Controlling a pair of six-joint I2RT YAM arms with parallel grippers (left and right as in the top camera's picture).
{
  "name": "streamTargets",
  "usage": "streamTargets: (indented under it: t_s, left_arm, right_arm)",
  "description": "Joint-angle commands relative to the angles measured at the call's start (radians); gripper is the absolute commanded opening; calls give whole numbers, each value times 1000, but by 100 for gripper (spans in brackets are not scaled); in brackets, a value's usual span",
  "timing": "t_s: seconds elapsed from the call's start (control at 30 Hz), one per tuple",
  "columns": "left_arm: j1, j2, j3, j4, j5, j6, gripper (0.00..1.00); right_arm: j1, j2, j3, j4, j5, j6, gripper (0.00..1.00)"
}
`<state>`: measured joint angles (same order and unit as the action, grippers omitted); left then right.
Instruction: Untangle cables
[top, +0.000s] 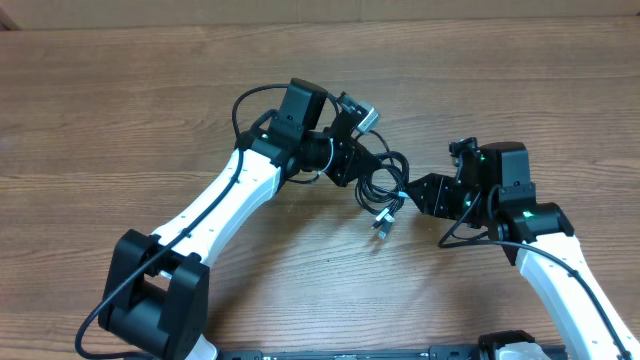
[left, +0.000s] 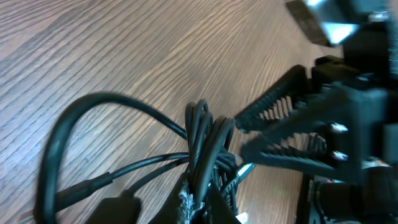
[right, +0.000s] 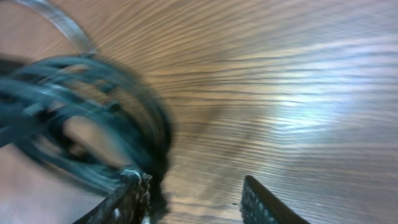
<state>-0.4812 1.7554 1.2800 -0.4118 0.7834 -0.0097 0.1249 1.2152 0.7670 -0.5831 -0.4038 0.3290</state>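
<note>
We see the cables (top: 384, 183), a tangled black bundle, mid-table (top: 150, 100) between both arms. The left gripper (top: 362, 168) is pressed together, pinching the bundle. The right gripper (right: 194, 202) is spread, just beside the loops.

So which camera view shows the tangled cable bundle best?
Overhead: nearly the whole cable bundle shows there, in focus. The left wrist view gives only a close part of its loops; the right wrist view shows a blurred coil.
</note>
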Motion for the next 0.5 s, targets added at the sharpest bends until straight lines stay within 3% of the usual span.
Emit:
streamTargets:
  t_s: [0.0,0.13,0.33,0.47]
  left_arm:
    - [-5,-13,14,13,64,-17,4]
    - [-5,-13,14,13,63,-17,5]
    - [-5,-13,14,13,24,-17,4]
    - [-5,-13,14,13,22,-18,4]
  right_arm:
    - [-2,21,25,-1,71,72,53]
    - [-2,35,25,12,-45,53,56]
    - [-2,36,25,66,-325,-90,57]
    - [-2,36,25,77,-357,-102,57]
